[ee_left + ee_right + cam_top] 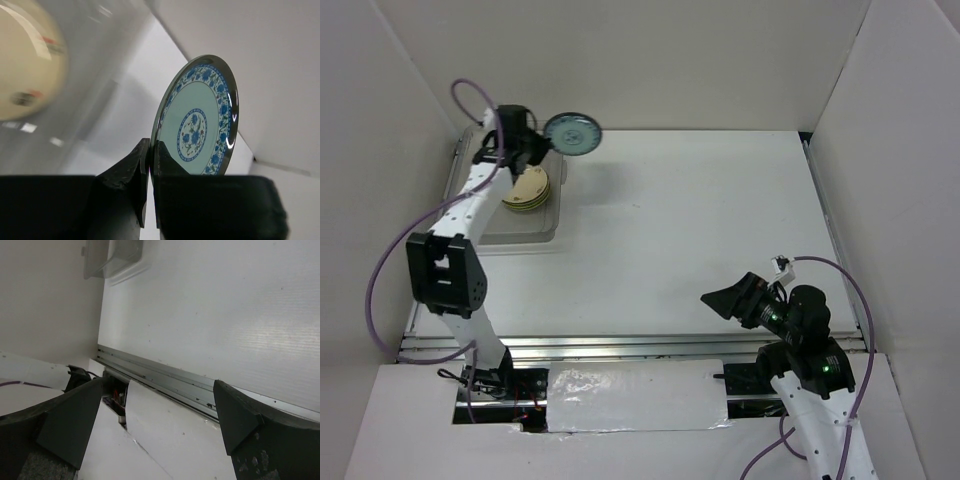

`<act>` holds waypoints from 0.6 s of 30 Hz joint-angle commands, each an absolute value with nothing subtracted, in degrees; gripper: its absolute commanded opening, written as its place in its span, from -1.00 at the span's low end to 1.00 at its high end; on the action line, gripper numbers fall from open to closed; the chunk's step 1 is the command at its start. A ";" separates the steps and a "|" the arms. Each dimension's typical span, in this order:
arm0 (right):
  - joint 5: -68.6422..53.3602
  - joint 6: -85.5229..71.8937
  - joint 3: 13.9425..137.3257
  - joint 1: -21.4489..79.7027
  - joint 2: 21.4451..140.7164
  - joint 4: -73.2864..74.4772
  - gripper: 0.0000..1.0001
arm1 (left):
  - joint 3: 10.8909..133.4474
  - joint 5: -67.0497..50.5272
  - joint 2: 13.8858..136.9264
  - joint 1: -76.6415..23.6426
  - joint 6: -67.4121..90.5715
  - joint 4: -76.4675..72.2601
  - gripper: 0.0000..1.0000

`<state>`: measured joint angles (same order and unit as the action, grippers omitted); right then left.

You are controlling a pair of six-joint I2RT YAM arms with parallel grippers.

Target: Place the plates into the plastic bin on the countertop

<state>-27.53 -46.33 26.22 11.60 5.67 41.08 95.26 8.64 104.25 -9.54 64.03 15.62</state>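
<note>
Held a blue-patterned plate (200, 120) in the left gripper (151, 150), with the fingers pinched narrow on the plate's lower rim. Carried it tilted, with the flowered face turned toward the wrist camera and a bright glint along the right rim. From above, hung clear of the table (700, 220), over the far right corner of the plastic bin (510, 236), partly past the bin's right wall. Could not tell the height above the rim.

Sat the bin in the far left corner of the table, close to the left wall. Contained a stack of plates (528, 188) under the left arm, cream on top with a yellow-green edge showing beneath. Appeared in the left wrist view only as a blurred cream disc with dark and reddish marks, at the upper left, behind the clear plastic.

Spread the right gripper (159, 385) wide, with nothing between its fingers. Hovered over the near right part of the table, just beside the metal rail (165, 380) along the near edge, well apart from the bin and the held plate. Pointed toward the left, with the bin small at the top of its wrist view.
</note>
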 commanded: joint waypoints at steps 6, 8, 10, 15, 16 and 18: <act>-27.16 -43.42 26.72 11.16 4.75 39.37 1.00 | 85.08 7.04 94.83 9.82 53.81 23.64 -1.00; -27.16 -43.24 26.63 11.16 4.22 39.64 1.00 | 86.39 6.50 96.93 11.51 51.60 23.73 -1.00; -27.94 -42.89 26.72 11.16 3.96 40.51 1.00 | 90.41 5.45 98.44 12.74 50.45 26.00 -1.00; -27.78 -42.45 28.12 11.08 3.43 42.36 1.00 | 90.89 2.29 106.18 15.02 47.63 25.24 -1.00; -27.51 -42.28 28.39 11.16 3.25 42.80 1.00 | 89.66 2.02 105.91 15.03 47.81 24.44 -1.00; -26.98 -42.28 29.00 10.99 3.25 42.80 1.00 | 89.56 1.76 106.08 15.03 47.90 24.08 -1.00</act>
